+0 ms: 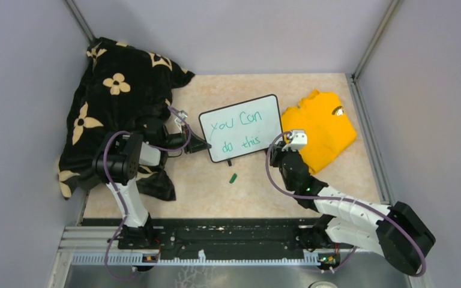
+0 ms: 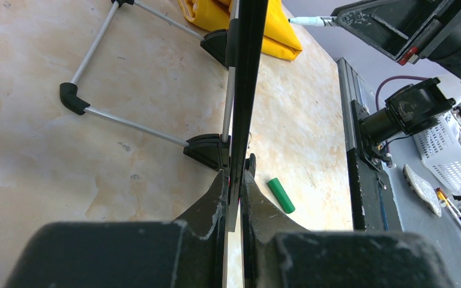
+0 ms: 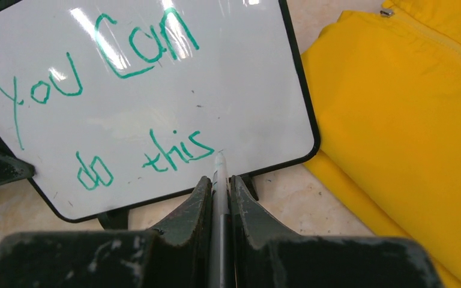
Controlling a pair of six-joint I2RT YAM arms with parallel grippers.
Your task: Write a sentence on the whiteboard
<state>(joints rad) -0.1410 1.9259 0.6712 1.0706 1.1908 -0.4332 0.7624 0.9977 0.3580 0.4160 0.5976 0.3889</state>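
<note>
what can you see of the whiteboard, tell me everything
The whiteboard is a white panel in a thin black rounded frame, propped tilted on a metal rod stand with black feet. Green handwriting reads "you Can do this". The left gripper pinches its edge; the right gripper holds a marker tipped beside the last letter.

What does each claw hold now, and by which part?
The left claw pinches the whiteboard by its left edge. The right claw holds a marker by its barrel, tip near the writing.
</note>
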